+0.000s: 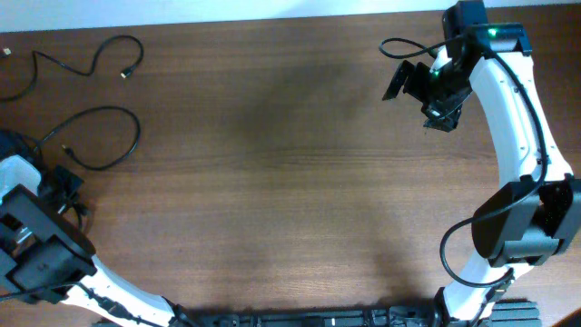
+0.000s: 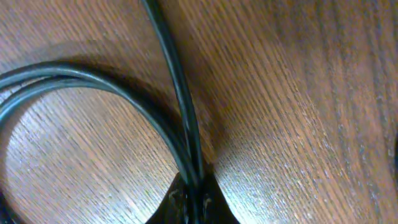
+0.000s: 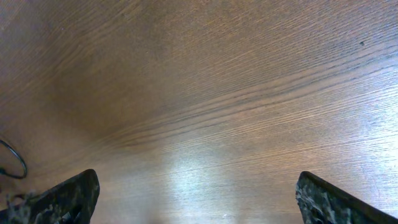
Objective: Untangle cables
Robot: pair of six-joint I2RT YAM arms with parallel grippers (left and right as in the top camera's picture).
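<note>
Your left tool (image 2: 194,200) is clenched on the cables (image 2: 179,93) at the worktop's (image 1: 272,182) left side — strands loop out from its tips. Your right tool (image 3: 196,190) hangs released — well apart, far right.

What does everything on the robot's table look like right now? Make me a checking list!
Surface: brown wood-grain table.
Job's things: cables lie loose at the far left, a loop there and a wavy strand apart from it.
Clutter: nothing seen.
Grippers: left gripper shut on the cables, several strands pinched together; right gripper open, holding nothing, over bare wood.
Cables: a thick black wire curves out beside the right arm's base.
Surroundings: a pale strip beyond the table's far edge; nothing else seen.
</note>
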